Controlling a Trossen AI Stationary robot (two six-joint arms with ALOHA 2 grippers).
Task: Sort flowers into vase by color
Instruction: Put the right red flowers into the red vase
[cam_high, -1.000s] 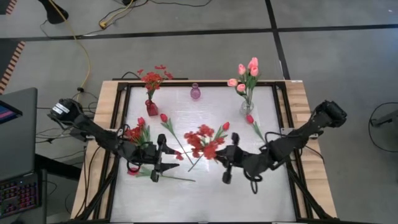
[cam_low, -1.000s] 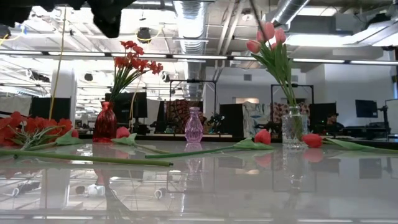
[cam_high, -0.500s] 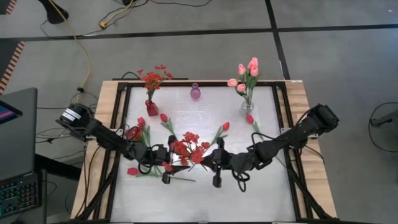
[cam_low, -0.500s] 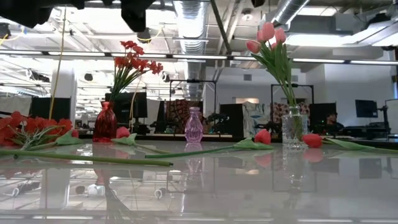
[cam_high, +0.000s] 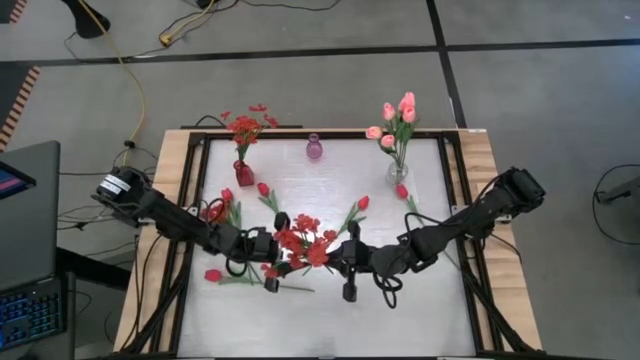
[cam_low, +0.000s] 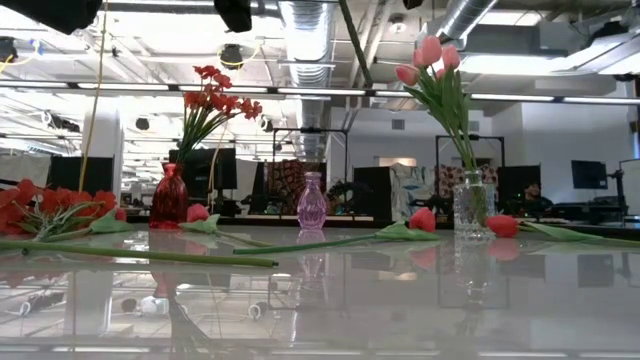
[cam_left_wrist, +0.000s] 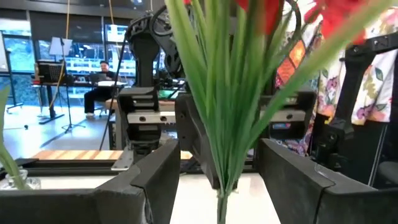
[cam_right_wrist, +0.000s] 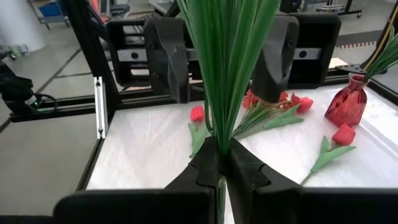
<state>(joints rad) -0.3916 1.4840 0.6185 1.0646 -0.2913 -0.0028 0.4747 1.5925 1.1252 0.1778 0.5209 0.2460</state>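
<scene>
Handoff mid-table, nearer the front edge: right gripper (cam_right_wrist: 217, 163) pinches the red blossom spray (cam_high: 305, 240) low on its stems, left gripper (cam_left_wrist: 217, 180) spread wide around the same bunch, not yet closed. Spray looks light, floppy and top-heavy, so gripping low on the bundled stems seems safest. Wrist views show the finger contact; high view hides it, but shows the red vase (cam_high: 243, 172) at the far left corner.

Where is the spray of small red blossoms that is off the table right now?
In the high view the spray of small red blossoms hangs mid-table, its stem pinched by the shut right gripper, with the open left gripper facing it.
</scene>
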